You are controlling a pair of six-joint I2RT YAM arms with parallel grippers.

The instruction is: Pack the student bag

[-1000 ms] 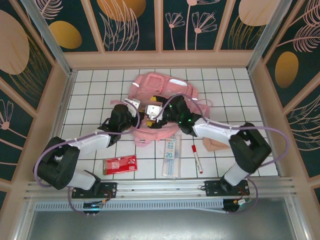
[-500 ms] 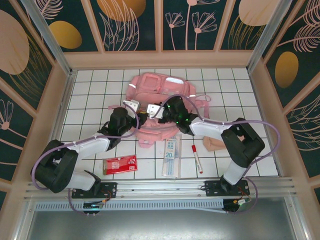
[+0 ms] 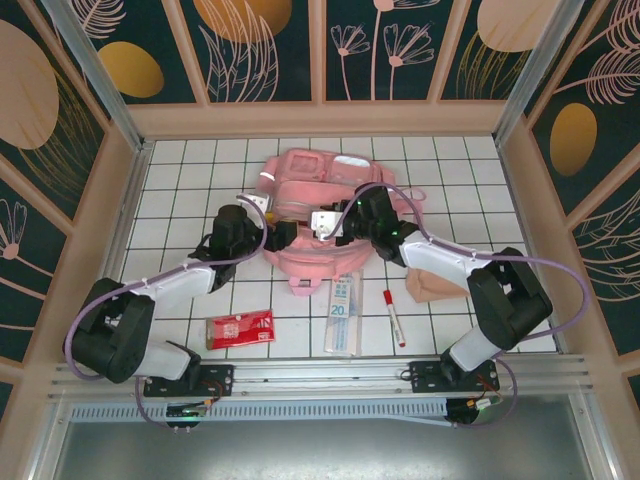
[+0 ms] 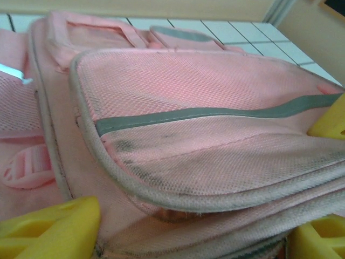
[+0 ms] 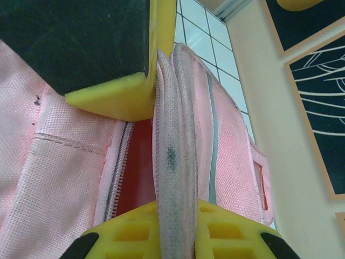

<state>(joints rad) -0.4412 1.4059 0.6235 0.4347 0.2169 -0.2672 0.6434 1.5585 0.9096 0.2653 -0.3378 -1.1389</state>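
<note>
The student bag, one pink backpack, lies flat on the white tiled table, mid-far area, straps toward the near side. Both tools are over its middle. The left gripper is at the bag's left side and the right gripper just beside it at the centre.

In the left wrist view the yellow fingers stand wide apart, with the bag's piped mesh pocket edge between them and nothing clamped. In the right wrist view the yellow fingers are pinched on a fold of pink fabric next to an unzipped opening with a red lining inside.

Counts:
- one bag
- one red packet
- one long clear ruler pack
- one red-capped marker
- one beige-pink pouch, partly under the right arm

All four small items sit near the front edge, apart from the bag.

Two arms, both reaching forward from their bases with elbows bowed outward and wrists converging on the bag.
</note>
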